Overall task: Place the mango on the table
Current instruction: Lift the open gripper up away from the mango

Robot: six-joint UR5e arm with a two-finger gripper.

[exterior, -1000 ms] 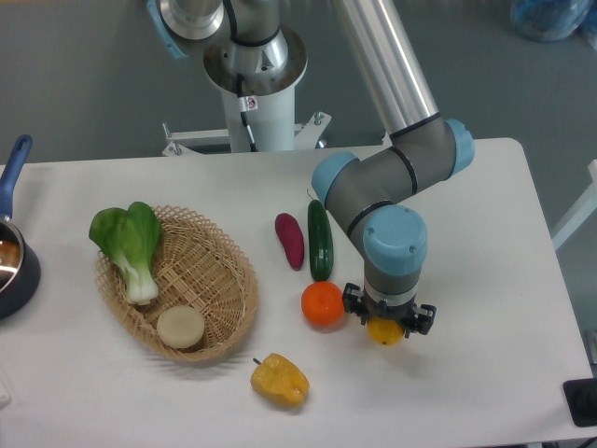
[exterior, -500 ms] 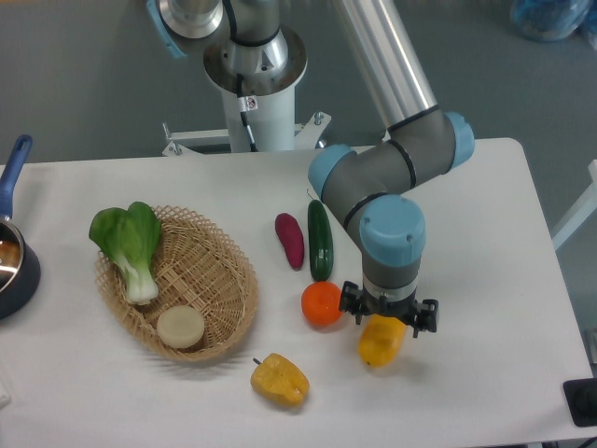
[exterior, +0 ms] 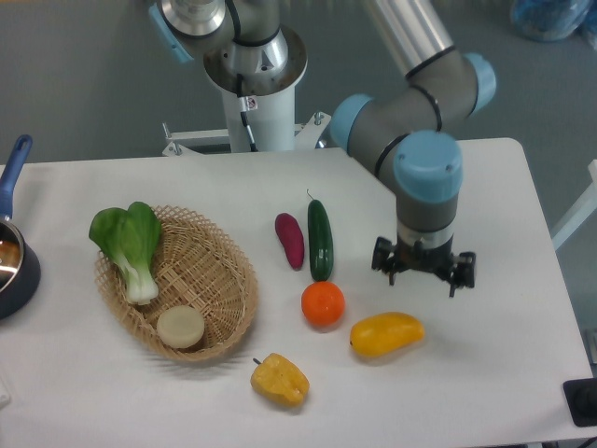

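Note:
The mango [exterior: 386, 334], a smooth yellow-orange oval, lies on its side on the white table [exterior: 485, 373], just right of the round orange [exterior: 323, 303]. My gripper [exterior: 424, 277] hangs above the table, up and to the right of the mango, apart from it. Its fingers point down and look spread, with nothing between them.
A green cucumber [exterior: 320, 239] and a purple sweet potato [exterior: 289, 240] lie left of the gripper. A yellow bell pepper [exterior: 279, 379] sits near the front edge. A wicker basket [exterior: 219, 308] at left holds bok choy [exterior: 131, 246] and a pale round item [exterior: 180, 328]. A pan [exterior: 11, 252] sits at the far left.
The gripper let go of the mango, which now lies flat on the table. The arm then rose and moved to the right, away from it.

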